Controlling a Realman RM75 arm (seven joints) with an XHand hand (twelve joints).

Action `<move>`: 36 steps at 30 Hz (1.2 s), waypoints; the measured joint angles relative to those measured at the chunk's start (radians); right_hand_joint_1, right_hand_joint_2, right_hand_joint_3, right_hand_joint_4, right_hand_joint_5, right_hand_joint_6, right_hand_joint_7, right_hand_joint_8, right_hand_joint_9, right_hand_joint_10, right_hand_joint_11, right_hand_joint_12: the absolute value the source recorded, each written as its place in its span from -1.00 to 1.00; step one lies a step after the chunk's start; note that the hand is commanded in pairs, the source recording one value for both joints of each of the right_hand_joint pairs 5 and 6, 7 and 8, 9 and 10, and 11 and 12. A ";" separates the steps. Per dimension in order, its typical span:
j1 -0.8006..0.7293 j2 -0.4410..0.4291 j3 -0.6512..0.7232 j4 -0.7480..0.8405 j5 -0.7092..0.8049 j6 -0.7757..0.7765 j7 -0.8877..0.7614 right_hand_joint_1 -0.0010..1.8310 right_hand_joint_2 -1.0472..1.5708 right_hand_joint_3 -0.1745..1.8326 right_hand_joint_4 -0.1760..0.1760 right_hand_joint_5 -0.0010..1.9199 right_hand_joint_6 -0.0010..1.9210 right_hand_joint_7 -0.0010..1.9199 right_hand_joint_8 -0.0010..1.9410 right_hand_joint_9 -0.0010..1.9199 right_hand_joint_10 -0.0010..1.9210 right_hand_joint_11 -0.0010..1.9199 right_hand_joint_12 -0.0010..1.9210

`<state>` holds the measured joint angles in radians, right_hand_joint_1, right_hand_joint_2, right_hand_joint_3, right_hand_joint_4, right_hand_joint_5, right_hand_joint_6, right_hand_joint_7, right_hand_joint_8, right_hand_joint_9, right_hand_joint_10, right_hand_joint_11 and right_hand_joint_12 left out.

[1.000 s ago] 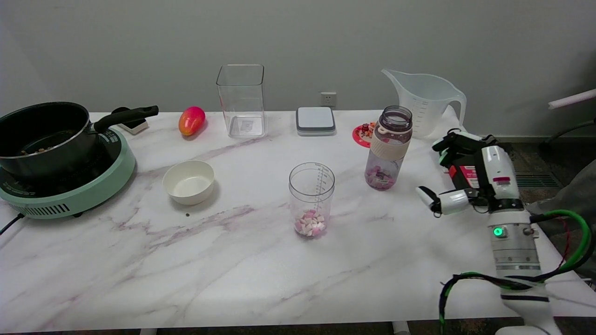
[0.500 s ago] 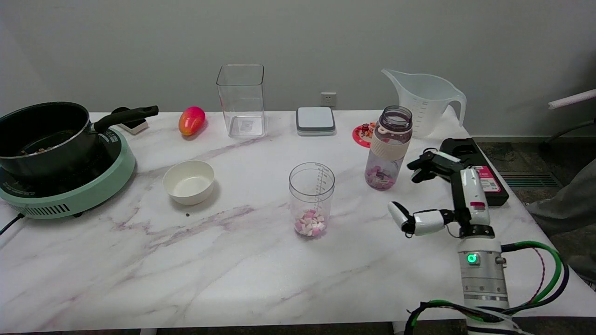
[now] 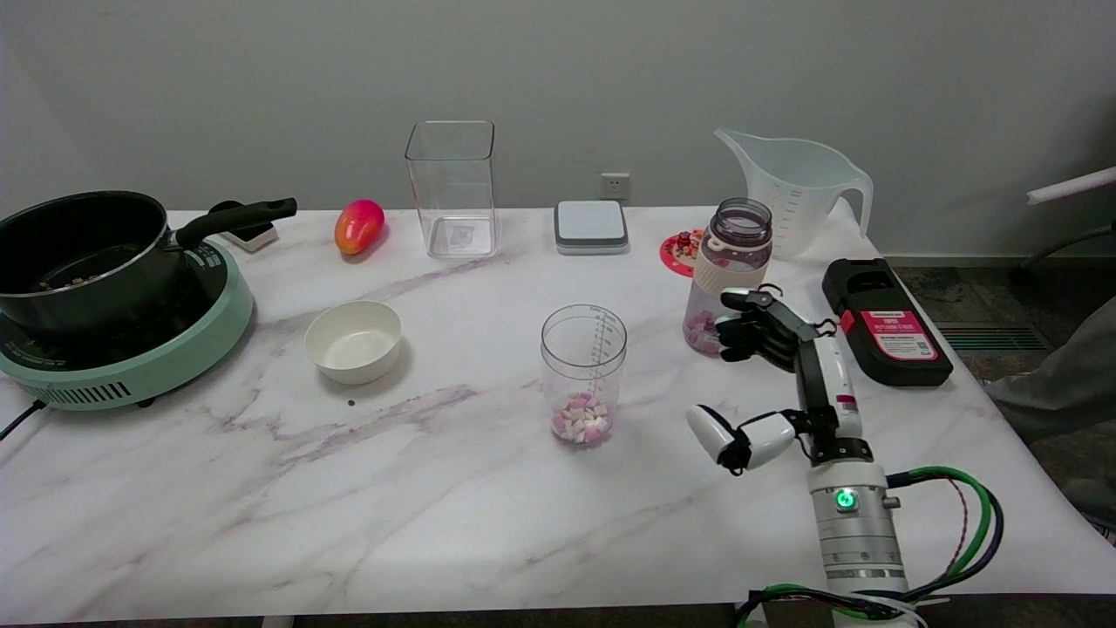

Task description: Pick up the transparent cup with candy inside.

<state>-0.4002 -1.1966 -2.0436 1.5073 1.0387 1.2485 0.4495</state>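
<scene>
Reaching in from the counter's near right edge, the right hand hangs above the surface with its fingers spread wide from the thumb, holding nothing. I take that wide spread as readiness: a gap broad enough to take the round wall of the cup from the side. The cup stands to the left of the fingers, apart from them, with bare counter between. It is upright, its long axis vertical, its open mouth pointing straight up, and the candy lies heaped at its bottom. Standing so, it offers its side to a level grasp. Just behind the fingers stands a bottle, also with candy in it, so close that I cannot tell whether they touch it; to my eye a careless sweep could knock it.
</scene>
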 measured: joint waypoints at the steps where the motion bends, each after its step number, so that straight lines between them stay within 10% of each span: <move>1: 0.002 0.000 -0.004 0.001 0.002 -0.008 0.013 0.24 -0.50 0.66 0.00 -0.42 -0.42 -0.20 -0.21 -0.20 -0.20 -0.11 -0.11; 36: 0.178 0.030 -0.050 -0.067 0.036 -0.281 0.301 0.20 -0.51 0.51 0.00 -0.54 -0.54 -0.31 -0.32 -0.36 -0.36 -0.17 -0.17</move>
<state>-0.2218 -1.1664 -2.0936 1.4402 1.0743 0.9674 0.7505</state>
